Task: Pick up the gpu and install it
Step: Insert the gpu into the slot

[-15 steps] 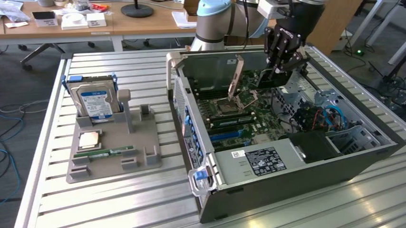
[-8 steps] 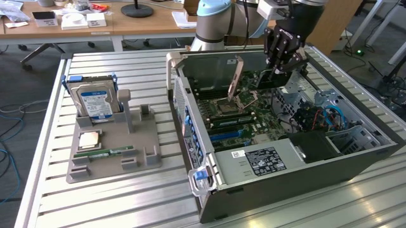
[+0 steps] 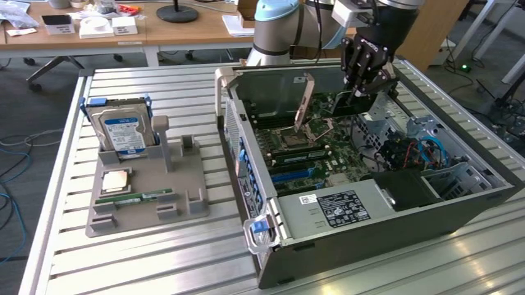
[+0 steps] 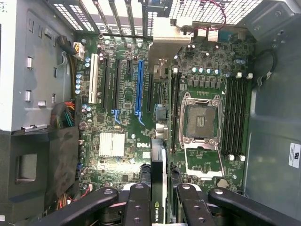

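So the gpu [image 4: 158, 169] is clamped edge-on by the gripper [image 4: 157, 207]. It's held right over the motherboard [image 4: 117, 141], inside the opened PC case [image 3: 410, 221], pale bracket end furthest from the fingers.

Tally: 1 gpu [image 4: 157, 188], 1 gripper [image 3: 365, 91], 1 case [image 3: 361, 227]. Frame left: 1 stand [image 3: 184, 184], 1 hard drive [image 3: 123, 132], 1 cpu [image 3: 115, 180], 1 memory stick [image 3: 135, 198].
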You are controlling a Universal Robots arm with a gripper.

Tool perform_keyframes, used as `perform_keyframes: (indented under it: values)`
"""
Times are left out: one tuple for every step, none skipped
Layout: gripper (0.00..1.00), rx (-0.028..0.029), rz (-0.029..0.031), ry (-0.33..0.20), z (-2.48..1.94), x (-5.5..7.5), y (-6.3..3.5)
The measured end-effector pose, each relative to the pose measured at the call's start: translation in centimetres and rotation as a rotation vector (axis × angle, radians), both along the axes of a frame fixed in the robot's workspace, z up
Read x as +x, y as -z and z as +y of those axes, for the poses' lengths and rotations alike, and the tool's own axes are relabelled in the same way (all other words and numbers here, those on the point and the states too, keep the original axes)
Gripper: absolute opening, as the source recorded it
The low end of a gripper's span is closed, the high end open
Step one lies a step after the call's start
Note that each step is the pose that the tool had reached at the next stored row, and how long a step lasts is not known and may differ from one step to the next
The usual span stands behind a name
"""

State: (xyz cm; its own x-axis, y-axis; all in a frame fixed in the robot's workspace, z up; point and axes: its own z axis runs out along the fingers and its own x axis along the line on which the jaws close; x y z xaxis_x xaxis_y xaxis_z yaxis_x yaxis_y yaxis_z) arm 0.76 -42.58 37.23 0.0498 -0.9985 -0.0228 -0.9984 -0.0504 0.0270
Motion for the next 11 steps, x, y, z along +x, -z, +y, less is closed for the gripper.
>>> perform_keyframes:
  values:
    - [0.26, 0.0001, 0.0, 0.0, 0.0, 0.0, 0.0]
    - [0.26, 0.0001, 0.0, 0.0, 0.0, 0.0, 0.01]
    - [0.26, 0.0002, 0.0, 0.0, 0.0, 0.0, 0.04]
    - [0.26, 0.0004, -0.0001, 0.0, 0.0, 0.0, 0.08]
    - [0.26, 0.0003, -0.0001, 0.0, 0.0, 0.0, 0.14]
    - [0.26, 0.0001, 0.0, 0.0, 0.0, 0.0, 0.18]
    - [0.26, 0.0001, 0.0, 0.0, 0.0, 0.0, 0.23]
    - [0.26, 0.0001, 0.0, 0.0, 0.0, 0.0, 0.28]
    - [0.26, 0.0001, 0.0, 0.0, 0.0, 0.0, 0.32]
    - [0.26, -0.0001, 0.0001, 0.0, 0.0, 0.0, 0.31]
    - [0.26, -0.0001, 0.0001, 0.0, 0.0, 0.0, 0.31]
